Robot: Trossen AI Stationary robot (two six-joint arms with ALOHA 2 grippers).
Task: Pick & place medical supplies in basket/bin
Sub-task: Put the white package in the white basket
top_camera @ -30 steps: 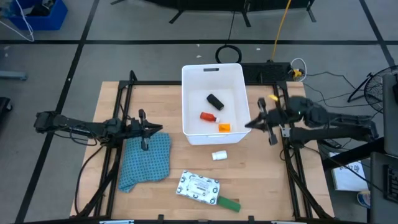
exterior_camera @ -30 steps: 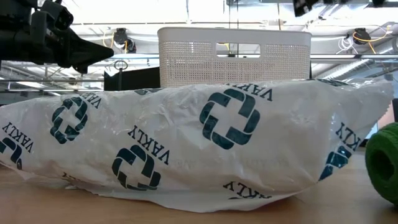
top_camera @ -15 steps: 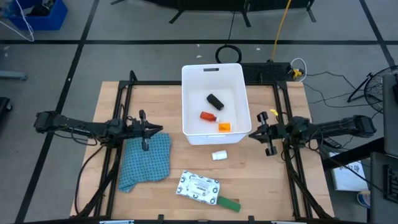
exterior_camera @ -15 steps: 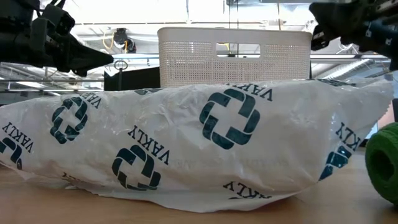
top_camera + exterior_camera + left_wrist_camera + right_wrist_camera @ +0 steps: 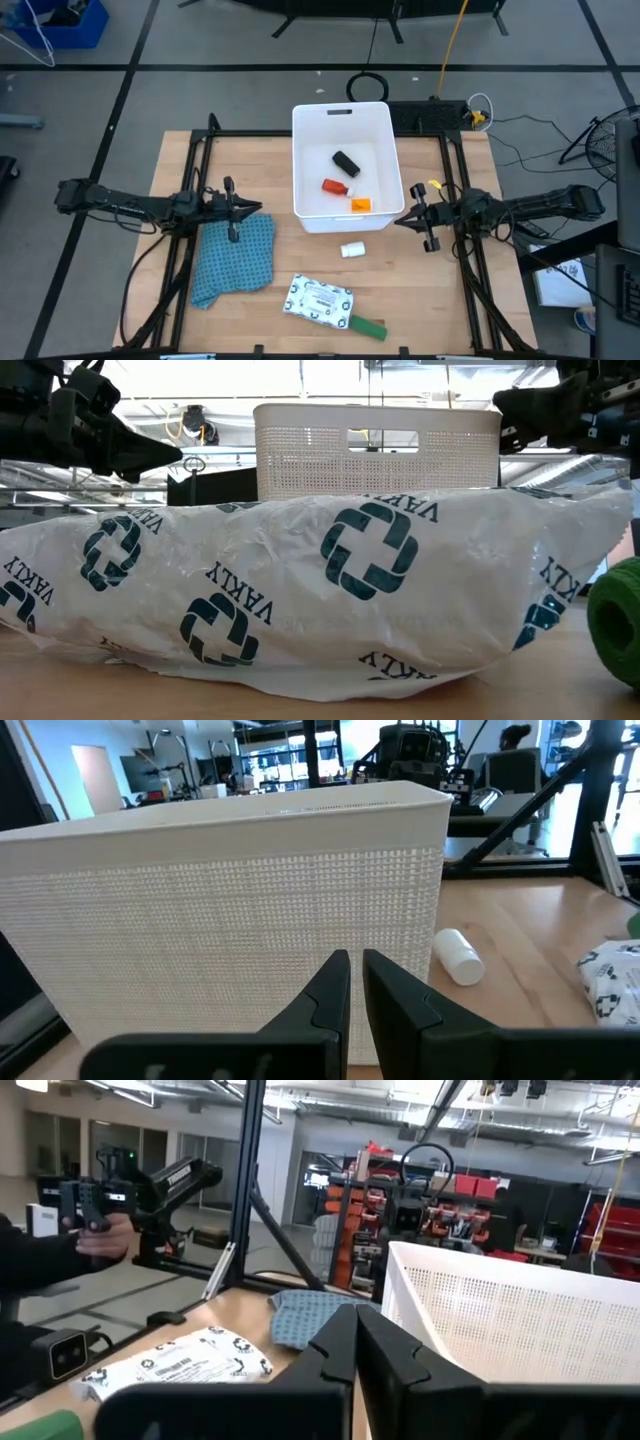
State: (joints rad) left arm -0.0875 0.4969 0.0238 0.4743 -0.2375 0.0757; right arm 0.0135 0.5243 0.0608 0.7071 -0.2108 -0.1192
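Observation:
In the high view the white tub (image 5: 340,118) stands mid-table and holds the black block (image 5: 346,162), the red-orange bottle (image 5: 335,187) and the orange piece (image 5: 360,204). The small white cylinder (image 5: 352,250) lies on the wood just near of the tub. The white printed packet (image 5: 318,300) and the green block (image 5: 367,327) lie close to the near edge. My left gripper (image 5: 258,208) hovers shut left of the tub, over the blue cloth's far corner. My right gripper (image 5: 399,219) hangs shut beside the tub's near right corner.
The blue cloth (image 5: 235,255) lies flat on the table's left half. Dark frame rails run along both table sides. In the low view the packet (image 5: 320,600) fills the foreground in front of the tub (image 5: 375,450). A person's hand (image 5: 100,1230) holds a device beyond the table.
My right gripper has come down from a raised position by the tub's right rim and drawn slightly toward the near edge, ending still well above the table beside the tub's near right corner. My left arm and all the items have stayed still.

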